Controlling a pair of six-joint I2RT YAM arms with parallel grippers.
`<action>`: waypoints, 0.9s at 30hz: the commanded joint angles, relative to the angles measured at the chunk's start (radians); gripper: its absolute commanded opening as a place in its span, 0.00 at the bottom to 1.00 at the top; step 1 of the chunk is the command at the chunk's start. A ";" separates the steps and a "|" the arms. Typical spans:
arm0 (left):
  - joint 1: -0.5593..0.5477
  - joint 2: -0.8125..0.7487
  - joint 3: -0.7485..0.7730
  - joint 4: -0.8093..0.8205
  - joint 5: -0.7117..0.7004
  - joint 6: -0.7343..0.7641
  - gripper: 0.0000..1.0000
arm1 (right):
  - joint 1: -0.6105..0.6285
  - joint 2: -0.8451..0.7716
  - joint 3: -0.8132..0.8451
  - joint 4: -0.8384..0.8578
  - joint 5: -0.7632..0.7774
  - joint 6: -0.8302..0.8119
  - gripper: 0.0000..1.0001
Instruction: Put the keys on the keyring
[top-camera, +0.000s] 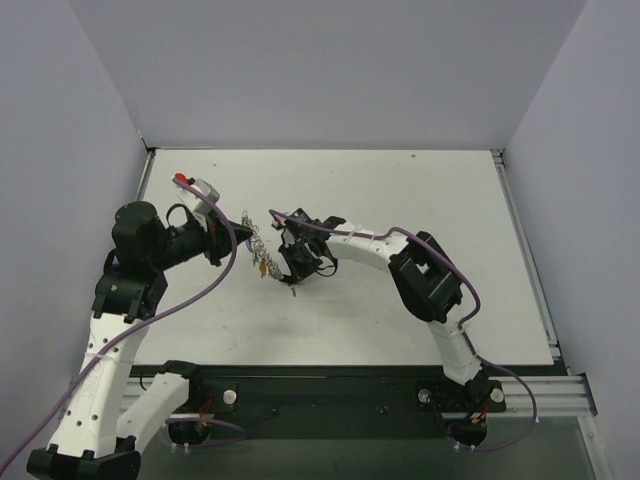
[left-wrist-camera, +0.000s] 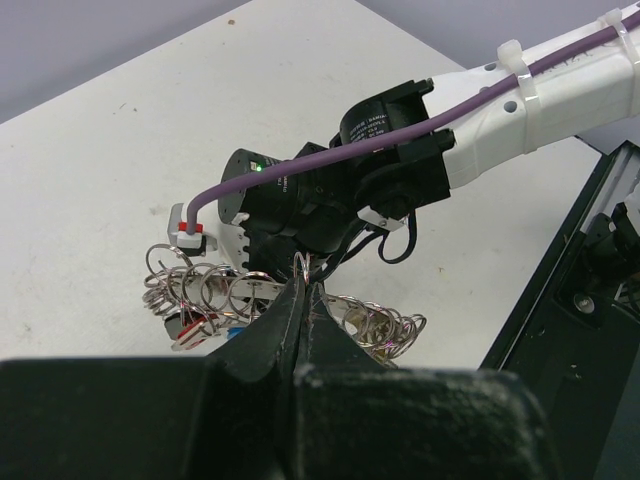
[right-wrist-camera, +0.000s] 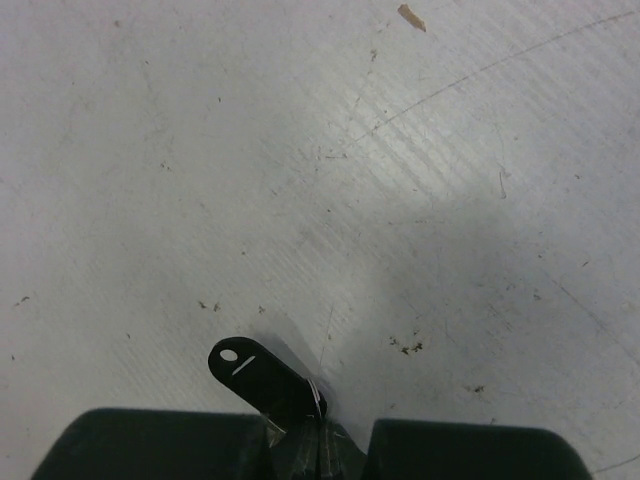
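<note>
Pinching tangled keyring (left-wrist-camera: 255, 295), left jaws, right jaws clamp dark tab (right-wrist-camera: 255, 372), keys (left-wrist-camera: 190, 326) unclear.

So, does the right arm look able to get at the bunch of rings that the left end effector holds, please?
Probably yes: the right end effector sits beside the ring bunch with nothing between them, though its jaws are shut on a flat black piece.

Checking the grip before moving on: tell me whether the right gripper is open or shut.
Shut: the right gripper has its fingers closed to a small gap, pinching a small black tab with a hole in its end.
</note>
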 joint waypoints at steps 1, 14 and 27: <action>0.007 -0.025 0.031 0.070 0.001 0.004 0.00 | 0.011 -0.023 -0.036 -0.060 0.037 0.004 0.00; 0.006 -0.050 0.000 0.081 0.024 0.008 0.00 | -0.002 -0.289 -0.140 -0.029 0.060 0.016 0.00; -0.002 -0.062 -0.034 0.083 0.035 0.013 0.00 | -0.041 -0.220 -0.122 -0.044 0.029 0.082 0.43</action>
